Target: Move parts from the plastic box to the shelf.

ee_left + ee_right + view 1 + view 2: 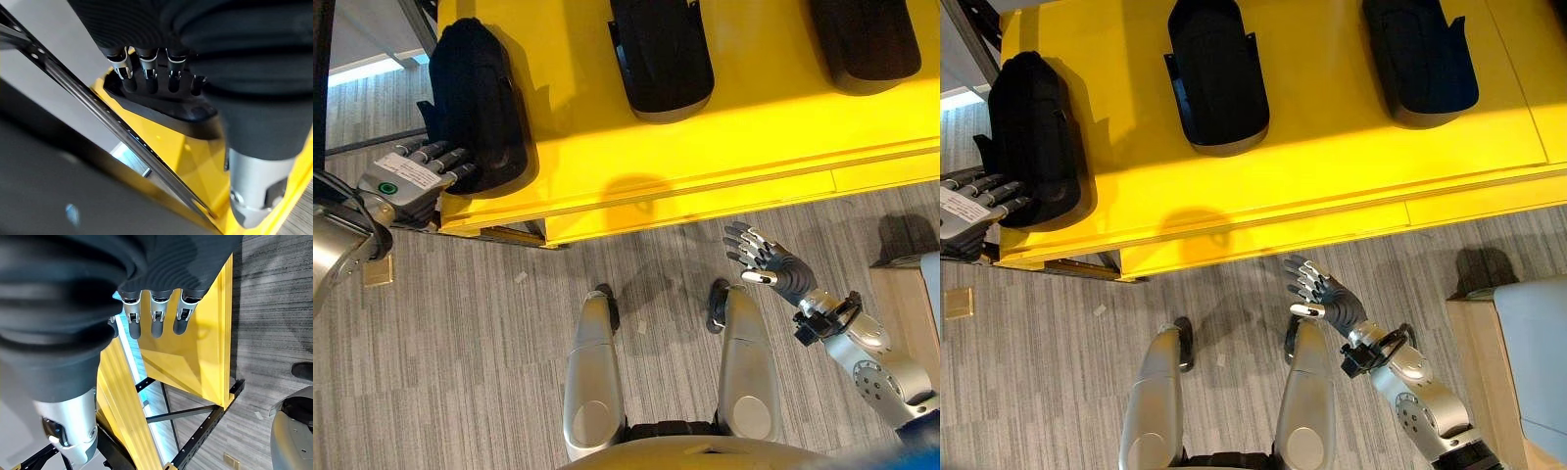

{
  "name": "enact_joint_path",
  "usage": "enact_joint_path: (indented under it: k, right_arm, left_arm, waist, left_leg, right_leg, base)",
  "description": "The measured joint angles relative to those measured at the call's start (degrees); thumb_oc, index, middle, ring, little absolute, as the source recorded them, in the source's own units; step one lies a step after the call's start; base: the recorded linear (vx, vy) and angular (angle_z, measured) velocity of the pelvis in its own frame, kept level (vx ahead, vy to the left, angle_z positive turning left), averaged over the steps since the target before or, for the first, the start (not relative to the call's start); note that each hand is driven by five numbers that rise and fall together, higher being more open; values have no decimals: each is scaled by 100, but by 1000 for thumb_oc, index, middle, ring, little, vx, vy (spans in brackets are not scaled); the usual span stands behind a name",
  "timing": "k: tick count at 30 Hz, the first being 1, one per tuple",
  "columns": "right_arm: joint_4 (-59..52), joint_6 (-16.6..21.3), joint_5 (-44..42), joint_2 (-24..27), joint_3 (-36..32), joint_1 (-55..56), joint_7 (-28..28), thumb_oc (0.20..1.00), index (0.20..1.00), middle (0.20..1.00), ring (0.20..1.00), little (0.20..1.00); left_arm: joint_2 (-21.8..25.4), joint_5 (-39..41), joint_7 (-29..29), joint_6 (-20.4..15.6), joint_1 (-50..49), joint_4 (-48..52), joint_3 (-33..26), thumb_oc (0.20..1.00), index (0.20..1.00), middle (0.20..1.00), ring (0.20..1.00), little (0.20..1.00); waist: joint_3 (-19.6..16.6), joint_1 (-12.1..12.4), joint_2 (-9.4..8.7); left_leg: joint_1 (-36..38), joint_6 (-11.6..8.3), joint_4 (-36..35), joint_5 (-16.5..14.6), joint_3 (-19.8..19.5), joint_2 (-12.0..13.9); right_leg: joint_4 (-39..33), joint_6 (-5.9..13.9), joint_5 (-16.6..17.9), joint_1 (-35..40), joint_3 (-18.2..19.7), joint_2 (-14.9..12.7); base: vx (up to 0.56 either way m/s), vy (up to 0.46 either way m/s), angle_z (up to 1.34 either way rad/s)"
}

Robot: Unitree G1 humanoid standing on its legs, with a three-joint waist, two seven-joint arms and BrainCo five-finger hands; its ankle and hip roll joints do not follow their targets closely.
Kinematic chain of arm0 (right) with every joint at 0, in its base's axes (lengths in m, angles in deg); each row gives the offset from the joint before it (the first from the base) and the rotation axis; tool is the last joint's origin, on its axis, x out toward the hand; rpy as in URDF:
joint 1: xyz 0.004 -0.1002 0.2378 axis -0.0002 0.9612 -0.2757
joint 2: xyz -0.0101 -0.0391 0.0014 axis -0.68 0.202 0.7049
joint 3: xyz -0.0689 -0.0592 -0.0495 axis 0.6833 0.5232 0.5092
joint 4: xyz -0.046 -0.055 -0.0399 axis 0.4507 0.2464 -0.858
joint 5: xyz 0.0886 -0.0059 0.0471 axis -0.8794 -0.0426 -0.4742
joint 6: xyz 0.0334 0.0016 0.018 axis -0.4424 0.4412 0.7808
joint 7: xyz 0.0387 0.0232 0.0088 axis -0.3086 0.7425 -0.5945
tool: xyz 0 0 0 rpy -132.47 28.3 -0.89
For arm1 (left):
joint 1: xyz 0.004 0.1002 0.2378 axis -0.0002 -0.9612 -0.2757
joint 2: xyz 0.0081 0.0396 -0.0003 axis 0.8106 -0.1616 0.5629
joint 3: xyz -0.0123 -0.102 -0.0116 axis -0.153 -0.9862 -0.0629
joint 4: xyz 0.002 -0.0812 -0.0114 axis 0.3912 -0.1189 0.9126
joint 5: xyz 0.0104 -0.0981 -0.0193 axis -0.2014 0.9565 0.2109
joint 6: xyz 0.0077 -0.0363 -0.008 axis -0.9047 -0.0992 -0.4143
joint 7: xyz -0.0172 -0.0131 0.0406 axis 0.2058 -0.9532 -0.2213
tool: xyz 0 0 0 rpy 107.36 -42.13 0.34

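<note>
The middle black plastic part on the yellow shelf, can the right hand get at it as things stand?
Probably yes: the right hand is open and empty over the floor, with nothing between it and the middle black plastic part on the yellow shelf.

The shelf [1332,186] is bright yellow, with a paler, sunlit band across its top and a deeper yellow strip along its front edge. Three parts lie on it, all black: the left part [1033,137], the middle part [1217,73] and the right part [1420,59]. The floor [460,333] is grey carpet with fine streaks. The shelf frame [195,440] is black metal with a row of small holes. A pale grey box [1538,352] sits on a light wooden surface [1489,382].
</note>
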Motion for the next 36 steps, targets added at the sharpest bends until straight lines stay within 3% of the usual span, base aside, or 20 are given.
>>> enact_joint_path:
  k: [12,19,22,24,25,32,36]
  right_arm:
    - [13,9,164,-85,-31,19,-7,1000,1000,1000,1000,1000]
    - [34,64,170,-200,-57,60,-17,1000,1000,1000,1000,1000]
    - [65,73,172,-263,-77,86,-24,1000,1000,1000,1000,1000]
    - [65,77,172,-266,-163,116,-47,1000,1000,1000,1000,1000]
    - [65,77,171,-270,-168,111,-66,1000,1000,1000,1000,1000]
    - [72,154,166,-369,-115,105,-151,1000,1000,1000,1000,1000]
    - [94,247,163,-461,4,-13,-246,1000,1000,1000,1000,1000]
  left_arm:
    - [-210,92,940,219,-68,-35,-758,1000,1000,1000,1000,1000]
    - [-280,728,1284,240,-86,264,-1216,1000,1000,1000,1000,1000]
    - [-649,1342,1255,184,-122,580,-1540,1000,1000,1000,1000,1000]
    - [-1294,2081,1133,67,-161,1030,-1868,1000,1000,1000,1000,1000]
    - [-1402,2216,1107,42,-167,1087,-1876,1000,1000,1000,1000,1000]
    - [-2875,3376,1048,-137,-466,1585,-1693,1000,1000,1000,1000,1000]
    - [-3079,3549,925,-272,-719,2077,-1307,1000,1000,1000,1000,1000]
  waist:
    - [-46,-3,41]
    - [-222,10,46]
    - [-259,11,37]
    - [-272,13,28]
    - [-273,14,26]
    - [-364,59,-141]
    - [-350,158,-273]
  left_leg:
    - [33,-5,10,34,-13,3]
    - [-12,1,-3,22,-31,0]
    - [-6,3,-8,37,-24,-5]
    - [9,6,-16,37,-23,-12]
    - [17,6,-15,37,-24,-12]
    - [199,42,-131,39,-19,-19]
    - [296,42,-203,70,-41,-28]
  right_leg:
    - [41,-14,4,32,1,1]
    - [11,-10,-10,11,-18,3]
    - [-14,-4,13,27,-18,0]
    - [-36,-5,16,53,-17,-5]
    - [-38,-2,18,64,-17,-5]
    - [-99,0,20,218,-29,-6]
    - [-143,-14,10,339,-68,-11]
  base:
    - [9,-2,0]
    - [-9,-4,1]
    - [-25,-2,0]
    - [0,0,0]
    - [0,0,0]
    - [0,0,0]
    - [15,-14,4]
